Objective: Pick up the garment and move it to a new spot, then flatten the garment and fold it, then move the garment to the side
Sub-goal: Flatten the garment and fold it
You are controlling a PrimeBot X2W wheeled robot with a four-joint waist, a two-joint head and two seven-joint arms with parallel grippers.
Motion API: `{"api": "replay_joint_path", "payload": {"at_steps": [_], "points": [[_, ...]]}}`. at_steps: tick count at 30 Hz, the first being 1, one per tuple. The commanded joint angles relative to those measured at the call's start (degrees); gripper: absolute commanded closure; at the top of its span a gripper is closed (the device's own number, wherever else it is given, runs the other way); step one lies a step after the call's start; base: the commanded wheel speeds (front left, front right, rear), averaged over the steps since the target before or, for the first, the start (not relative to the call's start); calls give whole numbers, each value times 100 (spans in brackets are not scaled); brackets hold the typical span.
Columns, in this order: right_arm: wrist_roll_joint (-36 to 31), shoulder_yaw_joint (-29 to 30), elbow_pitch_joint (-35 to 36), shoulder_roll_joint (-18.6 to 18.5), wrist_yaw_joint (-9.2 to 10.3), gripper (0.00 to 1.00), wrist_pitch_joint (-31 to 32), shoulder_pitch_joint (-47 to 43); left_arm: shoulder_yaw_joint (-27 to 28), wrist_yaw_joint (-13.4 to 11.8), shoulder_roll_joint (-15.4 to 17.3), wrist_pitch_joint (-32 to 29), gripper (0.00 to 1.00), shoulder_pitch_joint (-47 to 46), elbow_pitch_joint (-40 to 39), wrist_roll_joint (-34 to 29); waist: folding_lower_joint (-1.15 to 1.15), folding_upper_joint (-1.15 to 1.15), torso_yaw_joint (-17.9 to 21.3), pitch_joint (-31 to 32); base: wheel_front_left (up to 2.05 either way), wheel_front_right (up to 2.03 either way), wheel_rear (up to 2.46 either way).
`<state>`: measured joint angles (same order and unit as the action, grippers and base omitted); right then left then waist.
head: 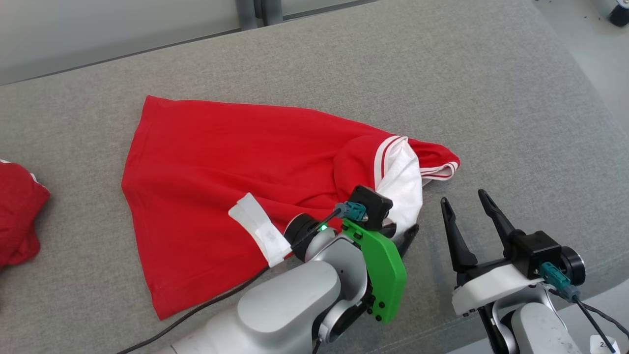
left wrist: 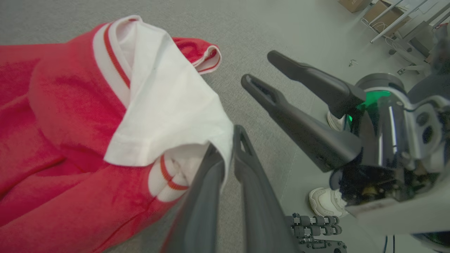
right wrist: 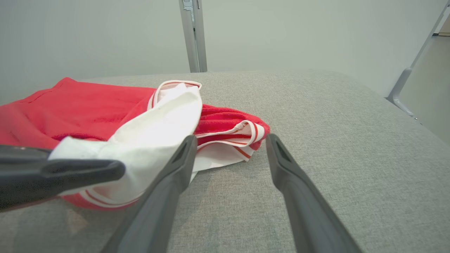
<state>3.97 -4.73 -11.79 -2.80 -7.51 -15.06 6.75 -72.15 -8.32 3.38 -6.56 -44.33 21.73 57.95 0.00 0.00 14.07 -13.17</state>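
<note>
The red garment (head: 221, 167) with white striped sleeves lies partly spread on the grey padded table (head: 442, 73). Its near right corner is bunched, with a white sleeve (head: 405, 182) turned up. My left gripper (head: 405, 235) sits at that corner, shut on the white sleeve's edge; in the left wrist view the fabric (left wrist: 168, 105) is pinched between the two fingers (left wrist: 226, 140). Just right of the garment, my right gripper (head: 464, 197) stands open over bare table and holds nothing. In the right wrist view its fingers (right wrist: 231, 139) straddle grey cloth close to the striped cuff (right wrist: 246, 131).
Another red cloth (head: 19, 216) lies bunched at the table's left edge. The table's near edge runs just below both grippers. A person's white shoes (left wrist: 325, 202) stand on the floor beyond that edge. Bare grey surface stretches to the right and back.
</note>
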Motion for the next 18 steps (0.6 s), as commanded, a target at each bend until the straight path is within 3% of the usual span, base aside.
{"api": "replay_joint_path", "payload": {"at_steps": [1,11,18], "points": [[65,48,10,-18,3,0,-18,58,-19,16,-2,-19,0,102,162,-70,0,0,140,-107,0,0,0],[-44,389,102,-16,3,0,-18,-310,-109,270,317,-237,0,720,212,-337,0,0,1,-89,0,0,0],[-230,507,190,-17,3,0,-18,-269,-38,143,647,0,0,1303,-95,-160,0,0,-213,-29,0,0,0]]}}
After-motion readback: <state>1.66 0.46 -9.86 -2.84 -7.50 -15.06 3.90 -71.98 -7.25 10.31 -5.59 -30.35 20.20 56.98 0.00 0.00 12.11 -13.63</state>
